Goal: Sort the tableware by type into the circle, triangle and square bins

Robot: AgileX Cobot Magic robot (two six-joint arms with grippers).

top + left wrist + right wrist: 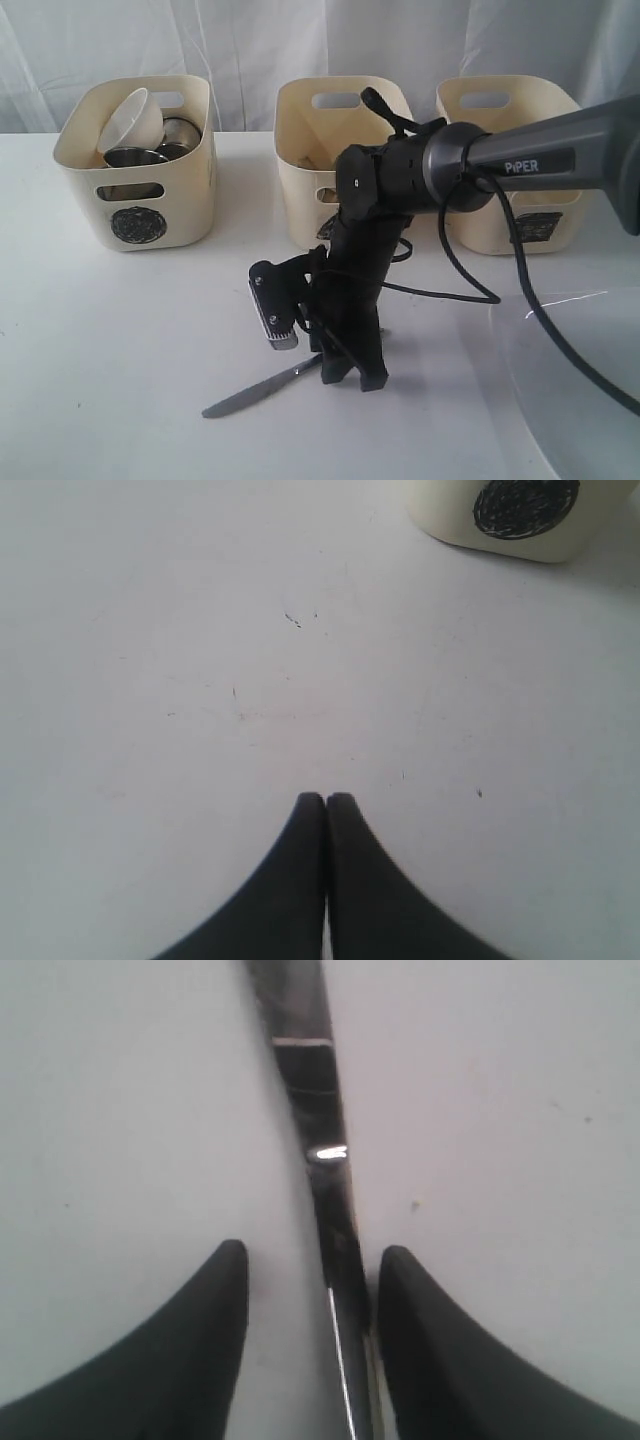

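A steel knife (250, 395) lies flat on the white table, near its front edge. My right gripper (350, 378) reaches down over the knife's handle end. In the right wrist view the knife (315, 1130) runs between the jaws of the right gripper (312, 1260), which stand open, one finger close beside it. The circle bin (135, 190) at the back left holds a small white bowl (132, 120) and steel cups (180, 135). My left gripper (326, 798) is shut on nothing above bare table near the circle bin (520, 520).
Two more cream bins stand at the back, one in the middle (300, 180) and one on the right (520, 230); my arm hides most of the middle one's mark. A large clear plate (580, 400) lies at the front right.
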